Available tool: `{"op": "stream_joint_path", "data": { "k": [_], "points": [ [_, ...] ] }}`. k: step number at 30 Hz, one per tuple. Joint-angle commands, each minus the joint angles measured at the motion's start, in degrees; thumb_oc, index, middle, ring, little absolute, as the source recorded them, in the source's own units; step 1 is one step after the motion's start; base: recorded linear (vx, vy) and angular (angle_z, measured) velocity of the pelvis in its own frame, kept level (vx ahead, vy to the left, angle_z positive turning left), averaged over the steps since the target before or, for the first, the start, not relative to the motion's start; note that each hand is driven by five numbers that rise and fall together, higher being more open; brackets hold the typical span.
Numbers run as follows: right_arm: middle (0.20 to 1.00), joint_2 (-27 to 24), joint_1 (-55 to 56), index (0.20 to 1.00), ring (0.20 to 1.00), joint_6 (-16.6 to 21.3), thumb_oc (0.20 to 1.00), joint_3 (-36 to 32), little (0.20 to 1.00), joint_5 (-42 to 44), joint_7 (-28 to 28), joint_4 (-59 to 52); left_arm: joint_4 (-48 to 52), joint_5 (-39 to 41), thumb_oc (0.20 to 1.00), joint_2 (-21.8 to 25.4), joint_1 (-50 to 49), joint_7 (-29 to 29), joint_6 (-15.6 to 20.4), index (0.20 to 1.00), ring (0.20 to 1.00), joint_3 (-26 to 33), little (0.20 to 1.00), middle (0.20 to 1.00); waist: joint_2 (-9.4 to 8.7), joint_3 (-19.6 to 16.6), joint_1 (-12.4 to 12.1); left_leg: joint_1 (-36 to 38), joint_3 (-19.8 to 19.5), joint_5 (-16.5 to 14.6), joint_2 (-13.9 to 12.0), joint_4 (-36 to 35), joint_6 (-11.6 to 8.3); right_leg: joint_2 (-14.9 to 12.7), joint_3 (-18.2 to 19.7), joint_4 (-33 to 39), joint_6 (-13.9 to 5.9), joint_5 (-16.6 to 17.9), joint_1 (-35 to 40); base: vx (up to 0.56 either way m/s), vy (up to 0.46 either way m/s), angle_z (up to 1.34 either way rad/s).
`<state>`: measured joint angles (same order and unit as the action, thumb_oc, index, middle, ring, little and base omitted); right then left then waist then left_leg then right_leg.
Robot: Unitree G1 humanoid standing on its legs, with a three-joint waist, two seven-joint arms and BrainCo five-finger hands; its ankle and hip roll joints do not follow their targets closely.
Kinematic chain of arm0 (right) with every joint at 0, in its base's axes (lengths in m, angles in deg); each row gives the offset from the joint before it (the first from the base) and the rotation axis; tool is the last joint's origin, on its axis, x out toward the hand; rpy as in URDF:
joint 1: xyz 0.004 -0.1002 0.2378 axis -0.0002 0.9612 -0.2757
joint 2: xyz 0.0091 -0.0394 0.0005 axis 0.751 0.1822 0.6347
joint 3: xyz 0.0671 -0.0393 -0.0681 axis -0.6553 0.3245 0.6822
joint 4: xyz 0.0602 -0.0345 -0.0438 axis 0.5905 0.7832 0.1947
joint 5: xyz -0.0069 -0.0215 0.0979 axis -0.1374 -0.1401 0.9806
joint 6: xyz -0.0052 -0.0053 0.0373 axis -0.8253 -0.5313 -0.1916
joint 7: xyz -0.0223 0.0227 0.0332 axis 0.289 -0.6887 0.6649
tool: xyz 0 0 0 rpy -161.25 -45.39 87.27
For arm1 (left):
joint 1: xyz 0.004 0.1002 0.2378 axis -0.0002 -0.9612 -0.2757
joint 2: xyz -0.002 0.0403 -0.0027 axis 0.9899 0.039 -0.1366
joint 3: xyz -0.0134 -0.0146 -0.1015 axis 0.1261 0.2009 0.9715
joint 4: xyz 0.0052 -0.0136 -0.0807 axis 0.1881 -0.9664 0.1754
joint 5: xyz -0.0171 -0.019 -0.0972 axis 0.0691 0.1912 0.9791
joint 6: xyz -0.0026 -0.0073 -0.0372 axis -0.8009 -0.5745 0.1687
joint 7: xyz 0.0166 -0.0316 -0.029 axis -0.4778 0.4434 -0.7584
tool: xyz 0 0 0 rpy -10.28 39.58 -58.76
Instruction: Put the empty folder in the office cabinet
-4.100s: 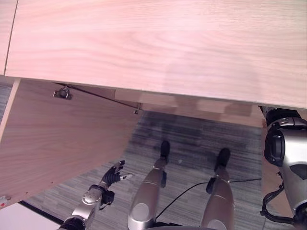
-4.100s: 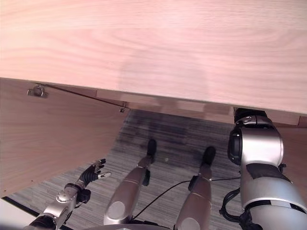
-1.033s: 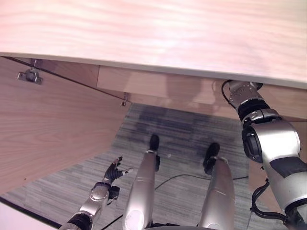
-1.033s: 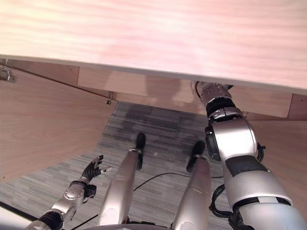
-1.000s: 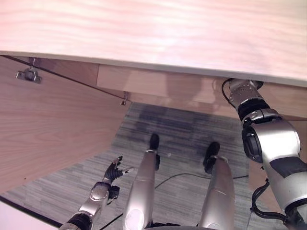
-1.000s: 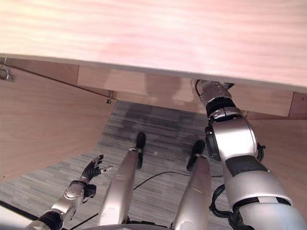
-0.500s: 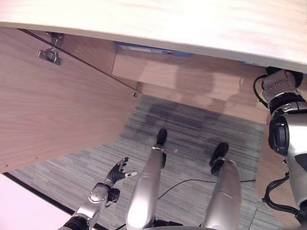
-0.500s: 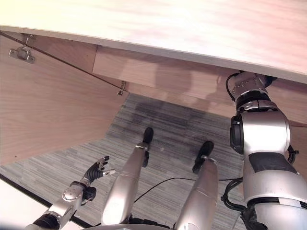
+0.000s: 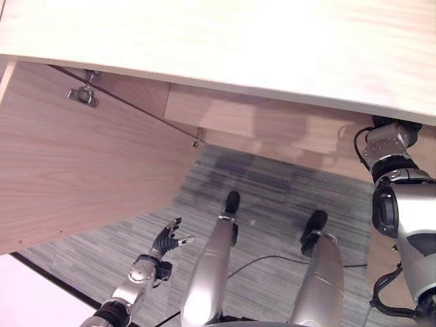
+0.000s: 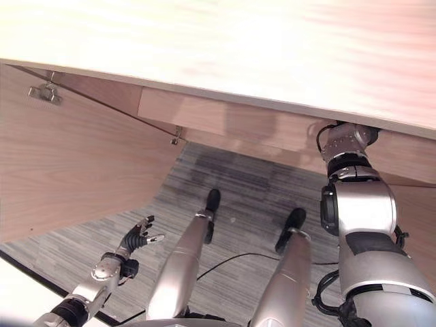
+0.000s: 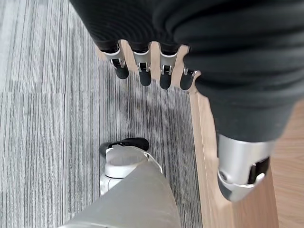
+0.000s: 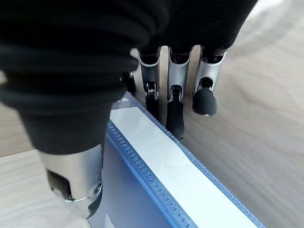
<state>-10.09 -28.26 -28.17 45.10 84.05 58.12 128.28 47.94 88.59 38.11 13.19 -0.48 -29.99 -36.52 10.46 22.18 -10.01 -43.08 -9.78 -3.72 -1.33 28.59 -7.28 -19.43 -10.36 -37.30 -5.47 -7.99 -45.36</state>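
Nearest to where the robot stands, its left hand hangs low over the grey striped carpet, well short of the cabinet and off toward the open door's side. In the left wrist view the fingers are straight and slack, the thumb apart from them, and nothing lies in the hand.

Beyond that hand, the cabinet's open door swings out over the carpet, a pale wood panel with a small metal hinge near its upper inner edge and a thin dark stay rod running from there toward the cabinet body.

Farther on is the office cabinet itself, its broad light wood top spreading across the upper part of the head views, with the shaded opening beneath it. The right arm reaches up and forward under that top edge, on the side away from the open door, and its wrist disappears into the opening.

Inside, the right wrist view shows the right hand over a wooden shelf. The blue folder, with a clear punched sleeve edge, stands on edge on that shelf. The hand's fingers are straight and pointing down, their dark tips at the folder's far edge, and they are not curled round it.
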Motion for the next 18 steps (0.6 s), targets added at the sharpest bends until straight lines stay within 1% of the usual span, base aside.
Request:
{"op": "stream_joint_path", "data": {
  "k": [1, 2, 3, 5, 6, 7, 8, 11, 12, 13, 15, 16, 17, 18],
  "points": [
    [1.000, 0.9, 3.5, 1.000, 1.000, -2.2, 1.000, -3.1, 1.000, 3.3, -0.3, 0.6, -2.3, 0.1, 1.000, 1.4, 0.9, -0.5, 0.7, 1.000, 1.000, -0.3, 1.000, 1.000, -0.47, 2.5, -1.8, 2.3, -2.0, -6.8, -1.4, -0.7, -0.14, -0.3, -1.4, -5.9, -3.64, -10.3, 7.5, 0.00, 0.000, 0.00],
    [1.000, 1.2, 4.1, 1.000, 1.000, -2.0, 1.000, -3.4, 1.000, 3.5, -0.5, 0.4, -2.3, 0.0, 1.000, 1.4, 1.0, -0.4, 0.7, 1.000, 1.000, -0.4, 1.000, 1.000, -0.48, 2.5, -1.7, 2.3, -2.1, -6.8, -1.4, -0.8, -0.16, -0.3, -1.5, -5.8, -3.62, -10.3, 7.7, 0.00, 0.000, 0.00],
    [1.000, 3.2, 8.0, 1.000, 1.000, -1.1, 1.000, -4.3, 1.000, 4.3, -2.7, -2.4, -2.5, -0.3, 1.000, 1.0, 1.0, 0.7, 0.6, 1.000, 1.000, -0.1, 1.000, 1.000, -0.72, 2.5, -1.6, 3.3, -2.1, -6.5, -1.6, -1.6, -0.15, -0.3, -1.9, -5.0, -3.80, -9.9, 8.8, 0.00, 0.000, 0.00],
    [1.000, 4.5, 11.4, 1.000, 1.000, -0.3, 1.000, -4.8, 1.000, 4.3, -4.9, -5.2, -2.0, -0.2, 1.000, 0.8, 0.7, 1.6, 0.8, 1.000, 1.000, 0.4, 1.000, 1.000, -0.84, 2.6, -1.5, 3.9, -2.1, -6.4, -1.7, -1.9, -0.15, -0.2, -1.9, -4.6, -3.86, -9.7, 9.4, 0.01, -0.001, 0.04],
    [1.000, 6.2, 16.3, 1.000, 1.000, 0.4, 1.000, -6.0, 1.000, 5.0, -8.1, -8.6, -1.5, 0.5, 1.000, 0.9, 0.2, 3.3, 0.6, 1.000, 1.000, 1.5, 1.000, 1.000, -1.03, 2.5, -1.3, 4.9, -2.1, -6.5, -1.7, -2.2, -0.09, -0.2, -2.2, -4.2, -3.98, -9.7, 10.5, 0.04, 0.011, 0.02],
    [1.000, 6.9, 19.7, 1.000, 1.000, 0.9, 1.000, -6.8, 1.000, 5.2, -10.9, -10.3, -1.5, 0.8, 1.000, 1.3, -0.3, 4.8, 0.6, 1.000, 1.000, 2.8, 1.000, 1.000, -1.05, 2.4, -1.4, 5.5, -2.3, -6.8, -1.7, -2.0, -0.07, -0.4, -2.4, -4.0, -4.13, -9.7, 11.3, 0.04, 0.008, 0.01],
    [1.000, 7.0, 20.0, 1.000, 1.000, 1.0, 1.000, -6.8, 1.000, 5.2, -10.9, -10.5, -1.5, 0.8, 1.000, 1.4, -0.5, 4.9, 0.6, 1.000, 1.000, 2.8, 1.000, 1.000, -1.10, 2.3, -1.4, 5.6, -2.3, -6.8, -1.7, -2.0, -0.06, -0.4, -2.4, -4.0, -4.15, -9.7, 11.5, 0.04, 0.011, 0.07],
    [1.000, 11.2, 28.0, 1.000, 1.000, 2.2, 1.000, -7.9, 1.000, 6.3, -16.3, -17.7, -2.1, 0.8, 1.000, 1.0, -1.6, 7.0, 0.4, 1.000, 1.000, 5.1, 1.000, 1.000, -1.75, 1.9, -0.8, 7.0, -2.4, -6.9, -2.0, -2.3, -0.10, -0.3, -2.8, -3.2, -4.47, -9.4, 12.9, 0.03, 0.010, 0.02],
    [1.000, 11.3, 28.1, 1.000, 1.000, 2.2, 1.000, -7.9, 1.000, 6.3, -16.3, -17.9, -2.1, 0.8, 1.000, 1.1, -1.6, 7.0, 0.4, 1.000, 1.000, 5.1, 1.000, 1.000, -1.78, 1.9, -0.8, 7.0, -2.4, -6.9, -2.0, -2.3, -0.10, -0.3, -2.8, -3.2, -4.48, -9.4, 12.9, 0.03, 0.020, -0.06],
    [1.000, 13.6, 32.6, 1.000, 1.000, 2.2, 1.000, -7.7, 1.000, 6.6, -19.5, -21.6, -3.1, 0.6, 1.000, 0.4, -1.7, 7.8, 0.1, 1.000, 1.000, 6.3, 1.000, 1.000, -2.30, 1.9, 0.0, 7.6, -2.3, -7.0, -2.2, -2.5, -0.16, -0.2, -2.8, -2.8, -4.61, -9.1, 13.5, 0.03, 0.016, -0.07],
    [1.000, 16.3, 39.0, 1.000, 1.000, 3.2, 1.000, -7.3, 1.000, 5.3, -23.8, -28.1, -4.1, 0.6, 1.000, -0.5, -2.8, 9.3, -0.2, 1.000, 1.000, 9.1, 1.000, 1.000, -3.01, 1.4, 0.7, 8.7, -2.4, -6.5, -2.5, -3.7, -0.20, 0.0, -3.4, -1.3, -4.85, -8.1, 14.9, -0.01, 0.031, 0.00],
    [1.000, 17.8, 44.0, 1.000, 1.000, 3.3, 1.000, -7.6, 1.000, 5.2, -26.7, -32.1, -5.1, 0.7, 1.000, -0.3, -4.1, 10.6, 0.3, 1.000, 1.000, 11.6, 1.000, 1.000, -3.30, 1.3, 1.2, 9.4, -2.4, -4.4, -2.7, -5.2, -0.18, 0.1, -4.3, 0.5, -4.58, -5.8, 15.5, 0.04, 0.001, 0.05],
    [1.000, 18.6, 46.8, 1.000, 1.000, 3.1, 1.000, -6.9, 1.000, 4.3, -27.8, -35.0, -5.7, 1.0, 1.000, -0.3, -5.1, 11.4, 0.4, 1.000, 1.000, 12.6, 1.000, 1.000, -3.85, 0.8, 1.8, 11.0, -2.4, -6.0, -3.1, -5.8, -0.46, 0.5, -3.9, 1.0, -5.14, -7.1, 17.1, -0.05, 0.040, 0.01],
    [1.000, 19.0, 49.0, 1.000, 1.000, 2.9, 1.000, -6.2, 1.000, 3.2, -28.8, -37.2, -6.2, 0.7, 1.000, -0.4, -5.8, 11.9, 0.5, 1.000, 1.000, 13.2, 1.000, 1.000, -3.96, 0.9, 2.0, 11.2, -2.4, -3.8, -3.2, -6.9, -0.36, 0.5, -4.6, 2.6, -4.67, -4.8, 17.2, 0.07, 0.015, -0.05]
  ]
}}
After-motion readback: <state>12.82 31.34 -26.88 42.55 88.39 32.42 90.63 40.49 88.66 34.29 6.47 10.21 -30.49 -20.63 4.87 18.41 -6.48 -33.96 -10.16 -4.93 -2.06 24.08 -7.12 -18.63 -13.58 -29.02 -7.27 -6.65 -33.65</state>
